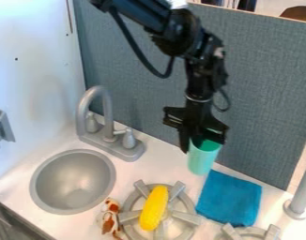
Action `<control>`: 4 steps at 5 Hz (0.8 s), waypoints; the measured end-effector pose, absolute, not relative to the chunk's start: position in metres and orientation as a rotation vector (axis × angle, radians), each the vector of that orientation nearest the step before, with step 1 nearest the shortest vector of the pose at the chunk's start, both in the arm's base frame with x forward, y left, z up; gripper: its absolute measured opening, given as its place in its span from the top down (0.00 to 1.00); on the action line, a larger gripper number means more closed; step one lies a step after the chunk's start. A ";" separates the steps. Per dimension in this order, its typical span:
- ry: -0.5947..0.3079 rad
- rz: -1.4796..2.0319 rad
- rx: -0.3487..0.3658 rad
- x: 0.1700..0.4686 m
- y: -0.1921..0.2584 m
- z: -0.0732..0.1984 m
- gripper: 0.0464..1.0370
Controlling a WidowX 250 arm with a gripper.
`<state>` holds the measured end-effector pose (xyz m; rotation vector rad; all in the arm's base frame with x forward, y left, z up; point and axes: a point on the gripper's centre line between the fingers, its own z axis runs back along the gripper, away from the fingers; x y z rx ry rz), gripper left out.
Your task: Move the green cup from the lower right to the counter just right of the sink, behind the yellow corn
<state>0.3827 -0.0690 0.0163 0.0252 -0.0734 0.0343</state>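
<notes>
My pincer [203,144] is grasping the teal cup [201,161] near its rim. Cup's directly below, long axis roughly upright, blue cloth [229,198] just beside.

Teal cup [202,161] near blue cloth [229,198]

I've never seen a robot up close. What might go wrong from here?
The gripper is right at the rim of the green cup, so a slight bump might tip it in the grip. The cup also hangs close to the blue cloth, whose edge might catch it if it is lowered that way. The yellow corn lies loose across the stove burner and could roll if nudged.
</notes>
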 end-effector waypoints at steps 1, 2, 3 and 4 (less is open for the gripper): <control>-0.075 0.164 0.033 0.389 -0.040 0.001 0.94; -0.096 0.303 0.006 0.395 -0.020 -0.006 0.94; -0.046 0.371 0.001 0.396 -0.001 -0.031 0.94; -0.056 0.413 -0.004 0.408 0.004 -0.030 0.94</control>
